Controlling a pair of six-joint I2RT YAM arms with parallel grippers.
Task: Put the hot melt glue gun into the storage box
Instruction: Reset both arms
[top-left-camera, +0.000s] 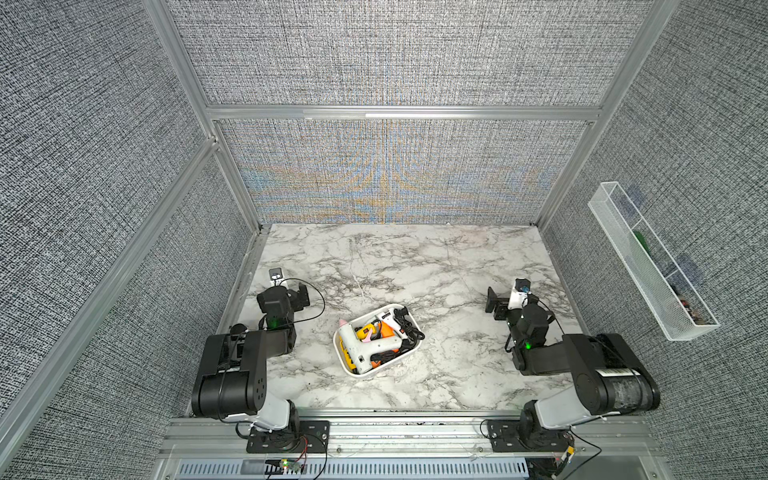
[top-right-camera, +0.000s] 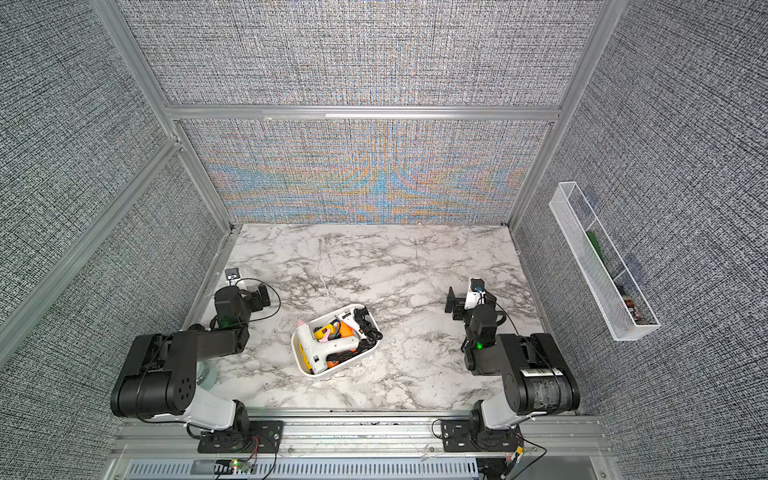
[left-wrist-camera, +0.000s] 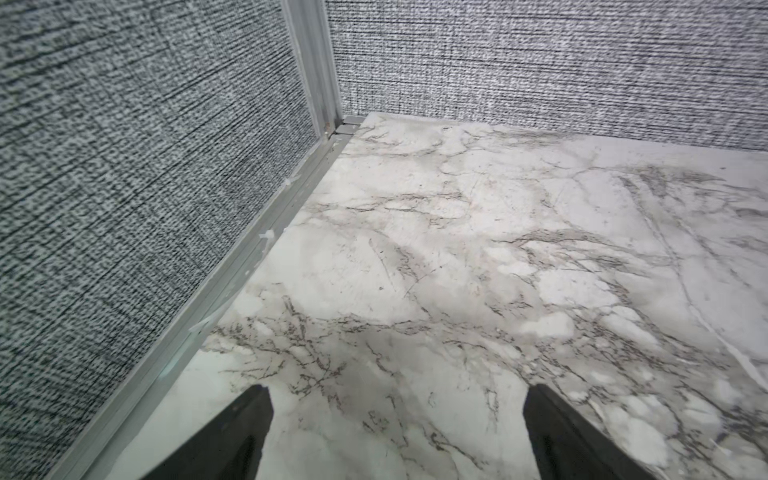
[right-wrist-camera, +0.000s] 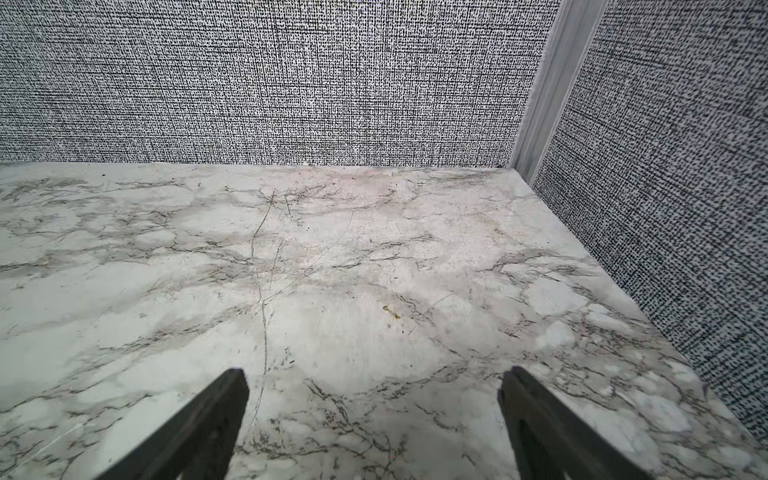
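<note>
The marble table (top-left-camera: 415, 257) is bare except for the storage box (top-left-camera: 392, 360) near its front middle, with an arm on either side. The left gripper (top-left-camera: 301, 295) and right gripper (top-left-camera: 494, 305) sit well apart from the box, jaws spread wide and holding nothing. A wire-mesh tray (top-left-camera: 627, 266) hangs on the right wall. Inside the box the white hot melt glue gun (top-left-camera: 365, 338) lies on top of smaller guns (top-left-camera: 368, 329) and black cords (top-left-camera: 405, 328), so the task looks finished (no gun lies on the marble). The risk is the heap. The top gun rides high and the cords bunch near the rim, so a passing finger could snag one and tip the gun out. Only the top views show the box. The wrist views show bare marble, wall corners and each gripper's empty gap.
</note>
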